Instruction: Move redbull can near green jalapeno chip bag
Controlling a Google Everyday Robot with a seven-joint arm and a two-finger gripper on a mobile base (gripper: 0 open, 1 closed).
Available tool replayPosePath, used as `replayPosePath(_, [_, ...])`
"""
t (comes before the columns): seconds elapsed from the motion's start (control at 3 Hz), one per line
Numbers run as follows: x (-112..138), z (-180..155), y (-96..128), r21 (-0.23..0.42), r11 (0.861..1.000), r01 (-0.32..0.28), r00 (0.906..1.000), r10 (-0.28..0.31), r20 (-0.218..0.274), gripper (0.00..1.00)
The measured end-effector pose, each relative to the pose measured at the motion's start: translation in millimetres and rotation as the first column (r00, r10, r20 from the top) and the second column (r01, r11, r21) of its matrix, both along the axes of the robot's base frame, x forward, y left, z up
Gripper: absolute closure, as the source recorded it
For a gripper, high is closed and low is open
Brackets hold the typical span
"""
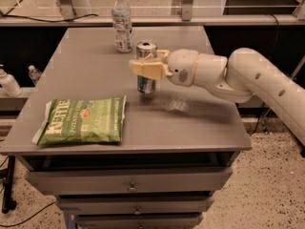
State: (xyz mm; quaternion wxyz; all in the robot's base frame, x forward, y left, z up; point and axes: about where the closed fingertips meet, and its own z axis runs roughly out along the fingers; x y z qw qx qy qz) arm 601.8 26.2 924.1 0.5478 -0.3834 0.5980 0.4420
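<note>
The redbull can (pixel 146 84), slim and silver with a blue lower panel, is upright and held just above the grey table (pixel 200 118), right of its middle. My gripper (pixel 147 67) reaches in from the right and is shut on the can around its middle, with one cream finger (pixel 147 69) across the can's front. The green jalapeno chip bag (pixel 82 119) lies flat at the table's front left. The can is a short way up and to the right of the bag's top right corner, apart from it.
A clear plastic bottle (pixel 122 21) with a white cap stands at the table's back, behind the can. My white arm (pixel 248 78) spans the table's right side. Drawers (pixel 128 185) sit below the front edge. More bottles (pixel 9 82) stand off to the left.
</note>
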Motion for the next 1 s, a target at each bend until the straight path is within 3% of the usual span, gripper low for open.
replayPosePath(0.67, [-35.5,-14.8,14.3,0.009,0.999,-0.033,0.9992,0.034,-0.022,1.0])
replayPosePath(1.0, [-44.3,-19.1,19.4,0.014,0.999,-0.04,0.9988,0.04,-0.028,0.83])
